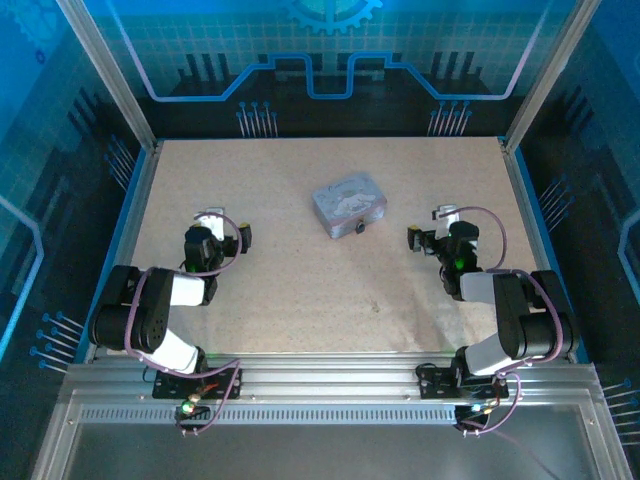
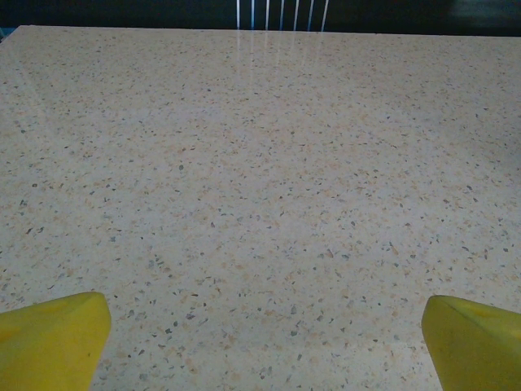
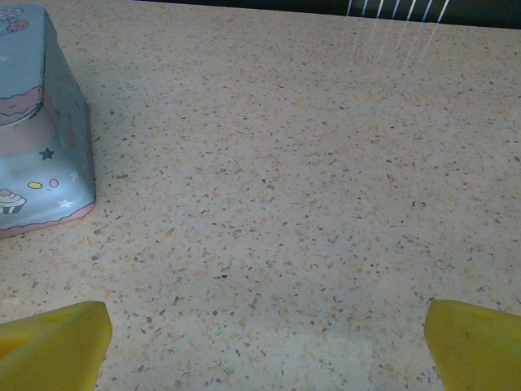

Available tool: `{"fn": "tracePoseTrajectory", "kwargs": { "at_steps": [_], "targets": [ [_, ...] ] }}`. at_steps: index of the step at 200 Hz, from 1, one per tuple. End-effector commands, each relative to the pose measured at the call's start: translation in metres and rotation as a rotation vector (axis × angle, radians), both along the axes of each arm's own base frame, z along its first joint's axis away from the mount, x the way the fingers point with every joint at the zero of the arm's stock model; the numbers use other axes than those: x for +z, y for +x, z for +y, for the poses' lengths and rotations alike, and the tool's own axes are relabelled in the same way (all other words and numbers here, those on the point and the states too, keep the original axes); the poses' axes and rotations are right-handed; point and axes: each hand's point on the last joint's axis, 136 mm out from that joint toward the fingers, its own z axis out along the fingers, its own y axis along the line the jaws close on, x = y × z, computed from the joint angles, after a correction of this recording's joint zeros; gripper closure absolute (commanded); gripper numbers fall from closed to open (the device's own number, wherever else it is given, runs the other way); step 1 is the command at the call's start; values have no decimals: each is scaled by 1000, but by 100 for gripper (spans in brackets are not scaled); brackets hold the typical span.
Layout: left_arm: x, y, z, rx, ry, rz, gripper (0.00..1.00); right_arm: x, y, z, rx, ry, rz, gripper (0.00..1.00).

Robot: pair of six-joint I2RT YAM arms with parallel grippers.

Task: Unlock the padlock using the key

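Padlock on the box's front, a small dark thing tight against the near edge of the tin box, slightly right of centre; too small to make out detail. Left tool is spread wide and empty, its yellow fingers over bare speckled surface, well left of the box. Right tool is also wide and holds nothing; it hangs just right of the box. Its wrist view catches the box's pastel side at the left edge. Neither tool touches padlock or box.
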Motion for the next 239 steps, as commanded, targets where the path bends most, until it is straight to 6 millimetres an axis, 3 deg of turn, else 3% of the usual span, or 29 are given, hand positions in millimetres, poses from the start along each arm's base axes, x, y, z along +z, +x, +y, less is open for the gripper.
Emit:
{"fn": "tracePoseTrajectory", "kwargs": {
  "at_steps": [1,35,88,113,132,189,239],
  "targets": [
    [10,9,-1,-3,-26,-33,1,12,9,7,29,-9,-44,0],
    [14,3,3,20,-26,-71,1,20,9,6,23,-6,-48,0],
    [59,-14,4,30,-24,-125,1,60,-5,5,11,7,-73,0],
    [87,-21,8,98,-162,-98,1,82,-16,17,38,96,-68,0],
    [98,-28,5,134,-294,-45,1,95,-26,31,75,165,-51,0],
    [92,-51,-41,43,-649,164,1,86,-72,77,170,341,145,0],
    [80,-67,-98,-99,-798,316,1,50,-122,113,204,460,383,9]
  ]
}}
